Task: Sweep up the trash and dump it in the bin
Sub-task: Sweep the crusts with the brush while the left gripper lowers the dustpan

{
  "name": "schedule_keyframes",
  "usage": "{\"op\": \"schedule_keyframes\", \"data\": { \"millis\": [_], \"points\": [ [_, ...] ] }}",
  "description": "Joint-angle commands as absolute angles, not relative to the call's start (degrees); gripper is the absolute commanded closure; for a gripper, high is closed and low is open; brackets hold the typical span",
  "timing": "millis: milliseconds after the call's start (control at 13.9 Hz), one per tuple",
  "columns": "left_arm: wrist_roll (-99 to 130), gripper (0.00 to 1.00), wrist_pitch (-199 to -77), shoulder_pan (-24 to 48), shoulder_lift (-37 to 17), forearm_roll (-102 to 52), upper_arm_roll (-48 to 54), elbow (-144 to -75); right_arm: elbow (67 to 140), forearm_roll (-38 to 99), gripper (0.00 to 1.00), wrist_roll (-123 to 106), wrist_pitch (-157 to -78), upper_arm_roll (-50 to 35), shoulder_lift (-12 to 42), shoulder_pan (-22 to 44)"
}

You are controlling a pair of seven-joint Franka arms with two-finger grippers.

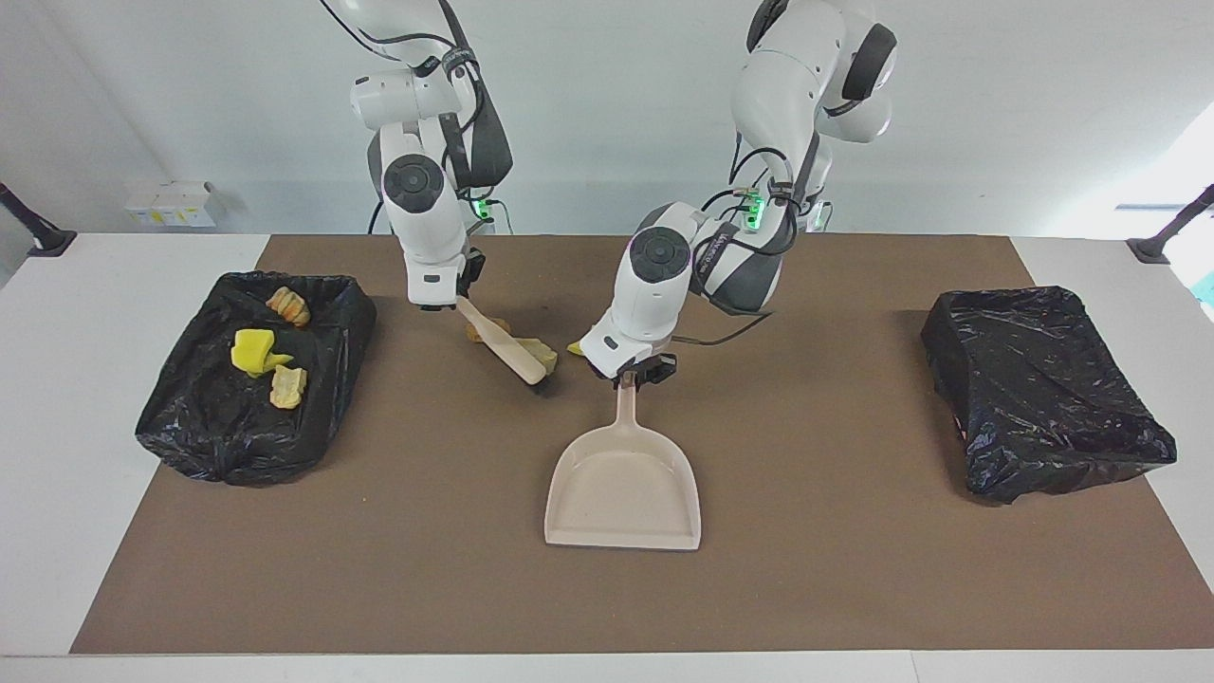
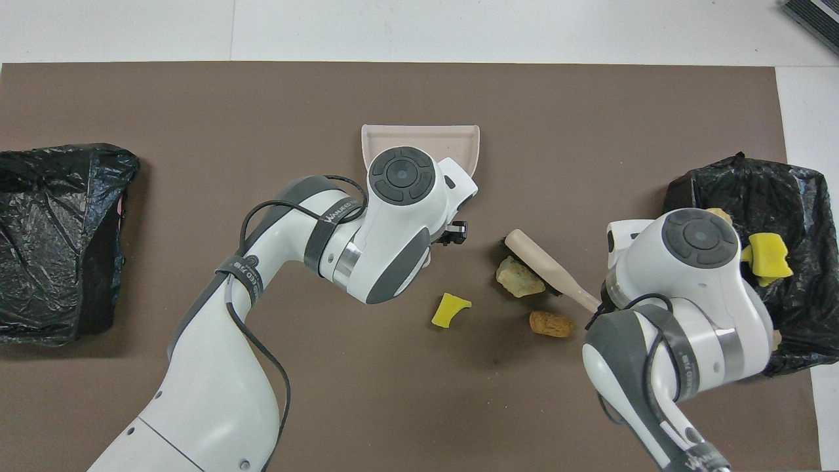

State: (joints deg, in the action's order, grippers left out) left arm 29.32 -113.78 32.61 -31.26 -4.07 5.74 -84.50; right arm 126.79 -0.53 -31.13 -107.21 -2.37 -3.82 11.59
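Right now the trash (image 2: 520, 278) on the mat is three small loose bits: a pale, ragged greenish lump touching the dark bristles of the brush (image 1: 504, 345), a rough orange-tan bread-like lump (image 2: 550, 324) just beside it nearer the robots, and a curled yellow sponge scrap (image 2: 449, 309) lying close by the left gripper's fingers; more yellow and tan scraps (image 1: 254, 351) already sit in the crinkled black-bagged bin (image 1: 190, 436) at the right arm's end of the table; the right gripper (image 1: 453, 302) is clamped on the top end of the brush's smooth beige handle, which slants down from its fingers to the mat; the left gripper (image 1: 633, 373) sits at the tip of the long handle of the beige plastic dustpan (image 1: 623, 493), but whether its fingers have closed on it I cannot tell; the pan's flat, flared scoop lies on the brown mat (image 1: 835, 588); a second glossy black-bagged bin (image 1: 1043, 398) sits at the left arm's end of the table.
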Motion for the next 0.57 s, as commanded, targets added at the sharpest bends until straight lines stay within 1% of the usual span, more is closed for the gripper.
{"op": "schedule_keyframes", "data": {
  "millis": [0,72,144,215,359,431,503],
  "points": [
    [29.18,1.00,-111.62,31.73,-29.27,-4.39,5.45,-84.64,122.27,1.14,1.00,-34.01,-102.93,-2.20,-4.31,10.02],
    [29.01,1.00,-111.53,31.64,-29.18,-4.39,5.45,-84.73,121.12,0.97,1.00,-33.84,-102.22,-1.94,-4.31,9.76],
    [28.66,1.00,-111.10,31.38,-28.57,-4.31,5.45,-85.34,121.72,0.97,1.00,-33.05,-102.39,-2.02,-5.61,8.10],
    [26.83,1.00,-110.14,30.77,-27.00,-4.31,5.45,-86.82,121.38,1.14,1.00,-32.61,-102.39,-2.11,-6.67,6.87],
    [17.45,1.00,-107.07,29.19,-20.95,-4.31,5.36,-91.29,121.81,1.23,1.00,-27.10,-102.48,-2.02,-8.16,5.55],
    [13.05,1.00,-105.31,27.00,-18.48,-4.31,5.36,-92.80,122.16,1.23,1.00,-23.50,-102.48,-2.02,-8.43,5.28],
    [9.70,1.00,-103.47,26.29,-17.24,-4.31,5.36,-93.16,122.95,1.23,1.00,-19.46,-102.31,-2.02,-9.05,5.27]
  ]
}}
